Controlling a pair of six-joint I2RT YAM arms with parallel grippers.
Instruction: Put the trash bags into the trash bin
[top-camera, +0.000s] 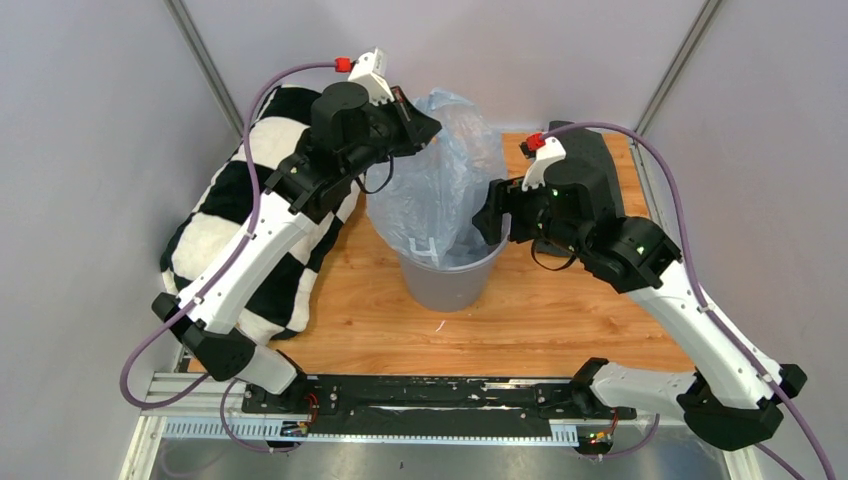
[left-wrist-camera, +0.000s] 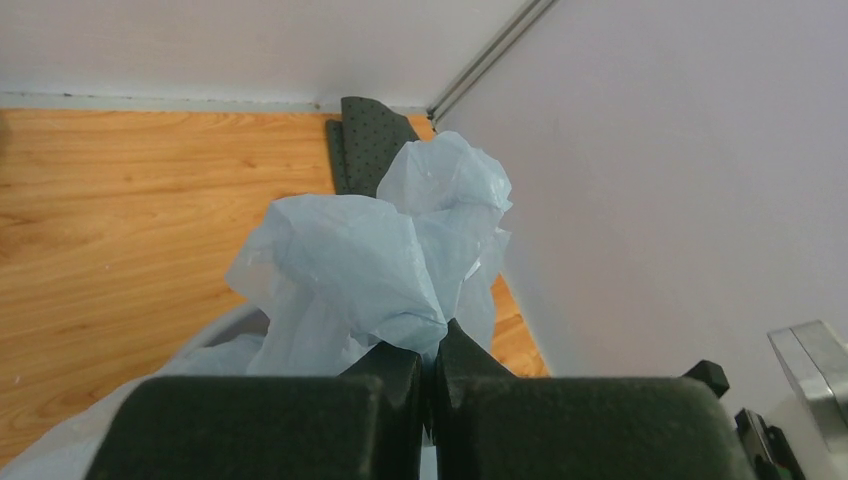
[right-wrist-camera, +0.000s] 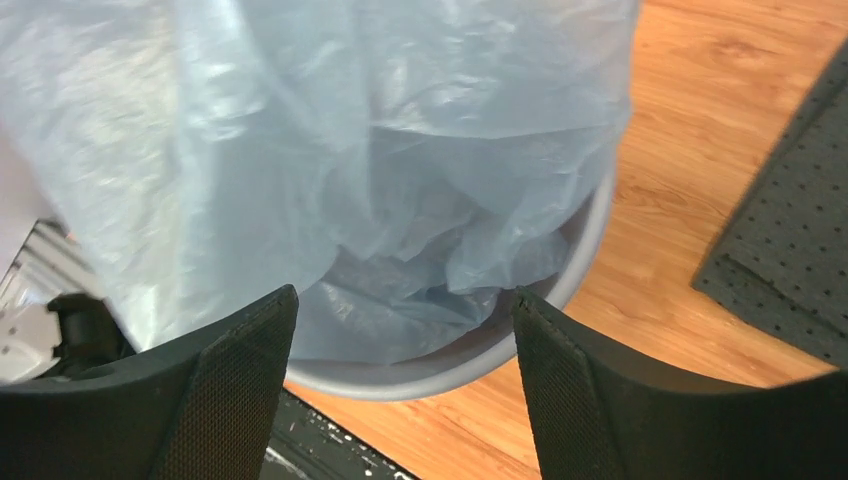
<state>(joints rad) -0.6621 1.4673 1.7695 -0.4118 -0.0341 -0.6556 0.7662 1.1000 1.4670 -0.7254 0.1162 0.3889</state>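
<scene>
A: What's on your table (top-camera: 560, 330), biggest first?

B: Checkered pillow (top-camera: 215, 235) on your left. It overlaps the board's left edge, long axis running near to far. Mid-table you have the trash bag (top-camera: 440, 170) standing up out of the trash bin (top-camera: 450, 285).

A: How does the bag look?

B: Thin, crinkled, see-through film, pale blue-grey. Upper end is gathered into a puffy wad. Lower part is fuller and draped inside the bin.

A: Which way does it point?

B: Long axis roughly upright, leaning a little to the far left. Bunched end is up, above the bin's far-left rim. The other end is down in the bin against the inner wall. Can't tell where the handle loops are.

A: And the bin?

B: Round, light grey, smooth walls, upright with the mouth up, narrower at the base. Dark dotted cloth (top-camera: 600, 160) lies flat at far right, apart from it.

A: Your grippers?

B: Left gripper (left-wrist-camera: 432, 355): jaws pinched together on the bag's bunched top, film puffing out past the fingers. Right gripper (right-wrist-camera: 405, 300): jaws spread wide, holding nothing, at the bin's right rim with bag film just ahead.
</scene>
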